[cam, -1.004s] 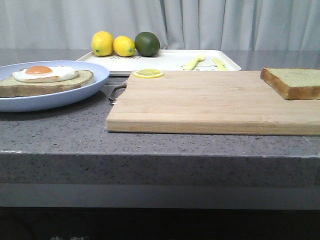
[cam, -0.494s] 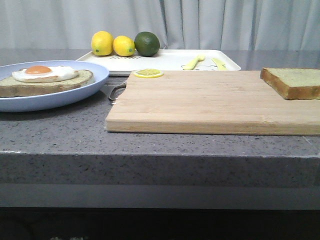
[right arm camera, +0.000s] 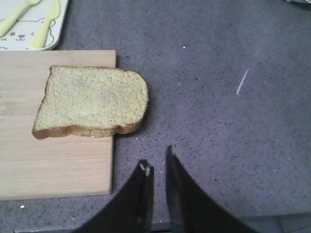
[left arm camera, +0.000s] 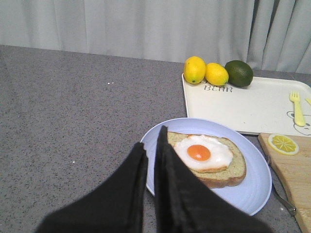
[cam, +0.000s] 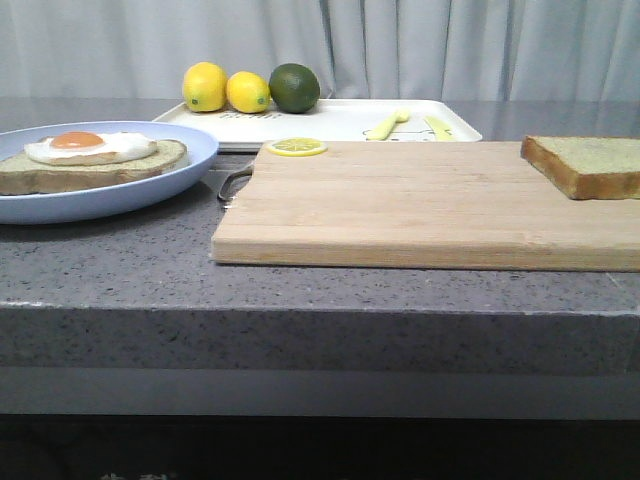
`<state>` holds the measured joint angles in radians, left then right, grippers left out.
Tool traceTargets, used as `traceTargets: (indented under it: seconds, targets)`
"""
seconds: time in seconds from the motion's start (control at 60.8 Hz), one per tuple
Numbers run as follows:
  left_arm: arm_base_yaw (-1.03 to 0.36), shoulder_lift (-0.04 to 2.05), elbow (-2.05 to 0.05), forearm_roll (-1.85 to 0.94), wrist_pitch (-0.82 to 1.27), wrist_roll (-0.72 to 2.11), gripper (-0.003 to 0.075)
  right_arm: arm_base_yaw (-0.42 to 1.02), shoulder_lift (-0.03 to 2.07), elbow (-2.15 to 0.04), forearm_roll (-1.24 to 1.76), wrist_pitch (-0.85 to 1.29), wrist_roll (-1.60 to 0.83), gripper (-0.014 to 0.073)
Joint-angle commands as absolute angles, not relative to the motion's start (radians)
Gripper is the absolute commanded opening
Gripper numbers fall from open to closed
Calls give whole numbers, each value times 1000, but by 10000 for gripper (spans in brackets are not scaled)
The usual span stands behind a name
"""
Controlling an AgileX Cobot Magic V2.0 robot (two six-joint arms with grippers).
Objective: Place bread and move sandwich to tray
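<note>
The bread [right arm camera: 92, 101], a pale greenish-beige slice with brown crust, lies flat on the wooden cutting board [cam: 420, 205] at its 3 o'clock end, one rounded corner overhanging the counter. The sandwich [left arm camera: 209, 158] (fried egg, orange yolk) sits on the blue plate [left arm camera: 257, 191]. Both the left gripper [left arm camera: 151, 141] and right gripper [right arm camera: 158, 165] hang nearly closed, empty.

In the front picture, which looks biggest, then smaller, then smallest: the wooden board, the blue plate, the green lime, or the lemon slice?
Largest to smallest:
1. Wooden board
2. Blue plate, partly cut off at the edge
3. Lime
4. Lemon slice

The lime sits farther back, so that ranking is unsure.
</note>
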<state>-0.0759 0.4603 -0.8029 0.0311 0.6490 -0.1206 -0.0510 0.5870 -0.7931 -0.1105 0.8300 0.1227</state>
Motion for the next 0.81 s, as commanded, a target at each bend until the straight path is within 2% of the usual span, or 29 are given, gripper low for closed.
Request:
traceTargets:
  seconds: [0.0,0.066,0.099,0.132,0.346,0.543,0.79]
  targets:
    - [-84,478,-827,46,574,-120,287,-56,596,-829,-136,776,100,416]
    - [-84,478,-827,52,570,-120,439,-56,596,-829,-140,774,100,586]
    - [-84,478,-827,52,570,-120,491,-56,596,-829,-140,774,100,645]
    - [-84,478,-827,52,570,-120,522,-56,596,-829,-140,774,100,664]
    - [-110,478,-827,52,568,-120,502,-56,599,-833,-139,771,99,577]
    - [-221,478,-827,78,561,-116,495,-56,693,-896,-130,865,98,511]
    - [-288,478,-827,112,559,-116,495,-56,911,-1019,-103,1041,33,505]
